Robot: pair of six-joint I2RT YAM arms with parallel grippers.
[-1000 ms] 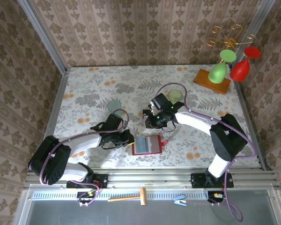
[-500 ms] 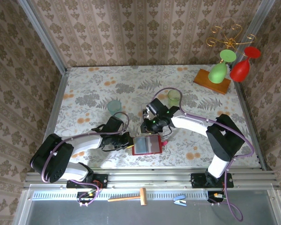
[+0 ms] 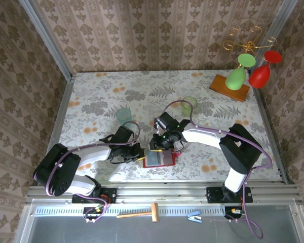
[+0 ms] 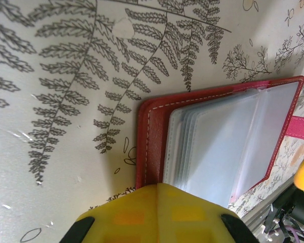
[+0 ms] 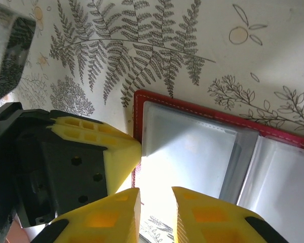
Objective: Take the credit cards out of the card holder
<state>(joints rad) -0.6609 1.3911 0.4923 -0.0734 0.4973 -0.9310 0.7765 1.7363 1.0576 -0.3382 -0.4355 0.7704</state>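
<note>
The red card holder [image 3: 160, 158] lies open on the table, its grey clear sleeves [image 4: 228, 147] facing up and its red tab [image 4: 300, 127] at the right. The credit cards are hidden in the sleeves; I cannot make them out. My left gripper [image 3: 140, 152] is shut, and its yellow fingertips [image 4: 159, 188] press on the holder's left red edge [image 5: 137, 109]. My right gripper [image 5: 156, 205] hovers over the holder's far left corner, its jaws a narrow gap apart with nothing between them. In the right wrist view the left gripper's finger [image 5: 114, 147] touches the same edge.
Two pale green cups [image 3: 124, 115] [image 3: 189, 105] stand behind the arms. A clear box [image 5: 10, 48] sits just beyond the holder. A wooden block [image 3: 228, 87] with green and red glasses is at the far right. A hammer [image 3: 139, 213] lies below the table's front rail.
My right gripper has come forward and left, down to the holder's far left corner, and its jaws have parted a little. My left gripper has stayed shut at the holder's left edge.
</note>
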